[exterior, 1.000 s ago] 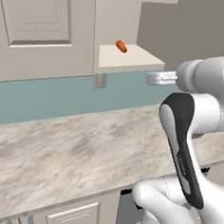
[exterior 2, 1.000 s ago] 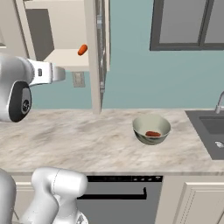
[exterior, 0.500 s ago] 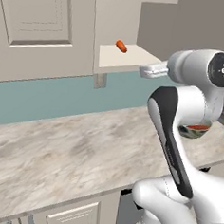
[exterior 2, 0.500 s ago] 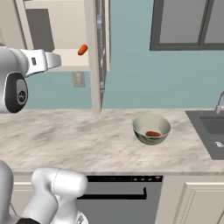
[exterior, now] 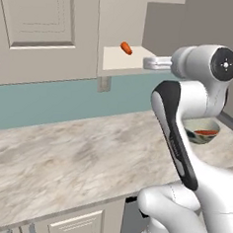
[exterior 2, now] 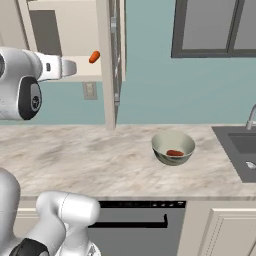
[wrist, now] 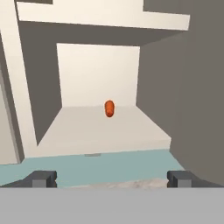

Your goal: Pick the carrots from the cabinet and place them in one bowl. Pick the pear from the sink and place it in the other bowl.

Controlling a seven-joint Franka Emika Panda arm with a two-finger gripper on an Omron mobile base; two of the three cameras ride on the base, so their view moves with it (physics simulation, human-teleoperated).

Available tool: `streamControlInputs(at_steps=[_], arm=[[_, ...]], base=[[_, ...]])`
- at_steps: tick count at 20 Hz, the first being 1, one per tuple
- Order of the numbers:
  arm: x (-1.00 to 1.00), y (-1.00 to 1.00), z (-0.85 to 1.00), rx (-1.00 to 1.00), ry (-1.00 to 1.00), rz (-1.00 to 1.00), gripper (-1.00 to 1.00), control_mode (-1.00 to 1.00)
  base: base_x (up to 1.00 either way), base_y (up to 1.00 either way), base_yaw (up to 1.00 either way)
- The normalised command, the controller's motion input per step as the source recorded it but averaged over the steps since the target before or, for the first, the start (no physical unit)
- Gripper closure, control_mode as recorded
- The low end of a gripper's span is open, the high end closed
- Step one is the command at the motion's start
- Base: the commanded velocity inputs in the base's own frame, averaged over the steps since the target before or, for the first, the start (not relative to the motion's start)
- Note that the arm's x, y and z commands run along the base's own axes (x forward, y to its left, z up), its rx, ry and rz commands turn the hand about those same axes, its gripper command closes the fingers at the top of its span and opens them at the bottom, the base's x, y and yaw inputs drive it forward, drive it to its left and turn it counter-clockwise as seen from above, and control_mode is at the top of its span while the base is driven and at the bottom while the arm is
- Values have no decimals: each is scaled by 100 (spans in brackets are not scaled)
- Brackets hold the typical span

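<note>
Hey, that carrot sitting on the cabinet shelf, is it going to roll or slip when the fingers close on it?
The carrot looks small, rounded and tapered, so it may roll sideways on the flat shelf if nudged. It probably stays stiff. Its smooth-looking skin might slip between the open fingers.

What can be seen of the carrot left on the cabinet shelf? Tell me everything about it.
The small orange-red tapered carrot is smooth and stubby, with rounded ends and no greens. It lies alone on the pale flat shelf inside the open cream-beige cabinet, resting on the shelf surface towards the back, apart from the walls. In the hand view it sits centred ahead of the open gripper; nothing else touches it.
</note>
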Motion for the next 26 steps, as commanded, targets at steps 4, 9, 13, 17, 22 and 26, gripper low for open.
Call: streamControlInputs(at_steps=[4, 9, 13, 17, 22, 26], arm=[[20, 0, 0, 8, 4, -2, -100, -100], [20, 0, 0, -1, 0, 0, -100, -100], [41, 0, 0, -1, 2, 2, -100, -100], [36, 0, -1, 0, 5, 3, -100, -100], [28, 0, -4, -2, 3, 0, -100, -100], [32, 2, -3, -3, 4, 0, -100, -100]], base=[[0, 0, 0], [0, 0, 0], [0, 0, 0], [0, 0, 0], [0, 0, 0], [0, 0, 0]])
